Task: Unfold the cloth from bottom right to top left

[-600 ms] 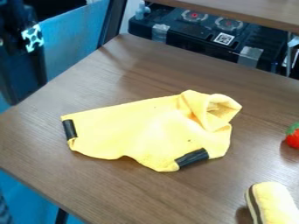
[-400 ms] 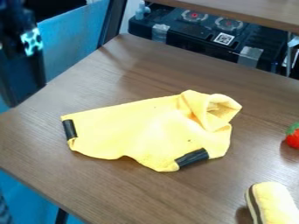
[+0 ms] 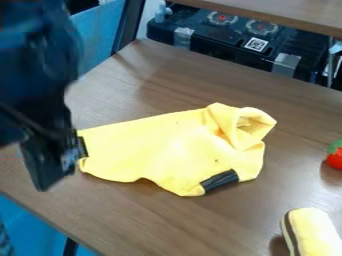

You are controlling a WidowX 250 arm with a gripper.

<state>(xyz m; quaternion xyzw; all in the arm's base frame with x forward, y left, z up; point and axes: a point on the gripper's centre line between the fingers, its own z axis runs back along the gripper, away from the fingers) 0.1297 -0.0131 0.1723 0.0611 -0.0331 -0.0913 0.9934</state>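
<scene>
The black gripper (image 3: 59,162) hangs at the left side of the table, in front of the cloth's left end, and partly hides the black tape at that corner. How its fingers stand cannot be made out. The yellow cloth (image 3: 160,147) lies in the middle of the table, with a bunched, curled fold at its upper right. A second strip of black tape (image 3: 219,181) sits on its lower right edge.
A plush strawberry (image 3: 335,158) sits at the table's right side. A yellow striped toy (image 3: 311,233) lies at the lower right. Behind the wooden table (image 3: 180,67) stands a black case (image 3: 234,42) with taped corners.
The arm has come in from the upper left, and its gripper is now down by the cloth's left corner. The cloth and the toys have not moved.
</scene>
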